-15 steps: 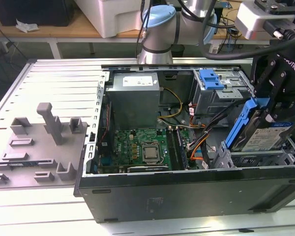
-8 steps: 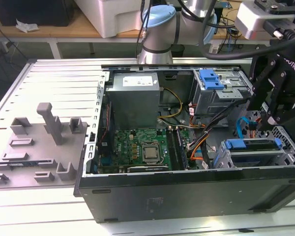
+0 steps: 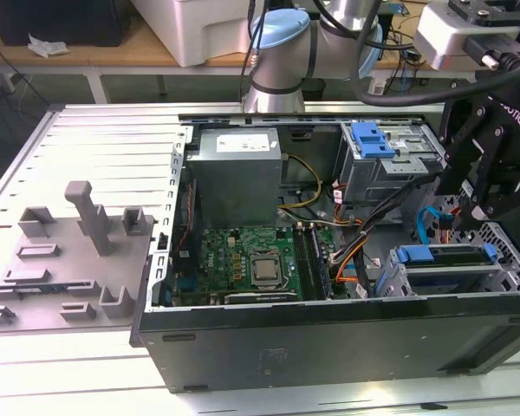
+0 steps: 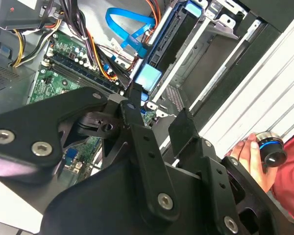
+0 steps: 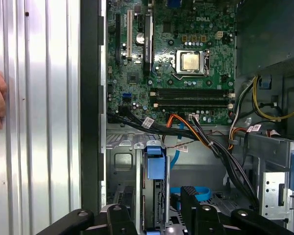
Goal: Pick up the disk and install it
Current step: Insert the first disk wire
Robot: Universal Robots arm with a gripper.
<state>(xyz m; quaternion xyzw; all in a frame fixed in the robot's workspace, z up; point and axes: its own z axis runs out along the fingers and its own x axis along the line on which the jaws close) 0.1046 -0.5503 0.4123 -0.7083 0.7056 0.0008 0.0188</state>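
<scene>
The black robot gripper (image 5: 156,203) hangs with its fingers (image 5: 192,200) spread apart, clasping nothing. The flat silver-metal disk (image 5: 155,169) in its blue plastic carrier frame stands on edge below the fingers, slotted into the grey metal drive cage (image 5: 120,161). It looks stiff, weighty and shock-sensitive (smooth faces too), best pinched across the frame's sides.
</scene>
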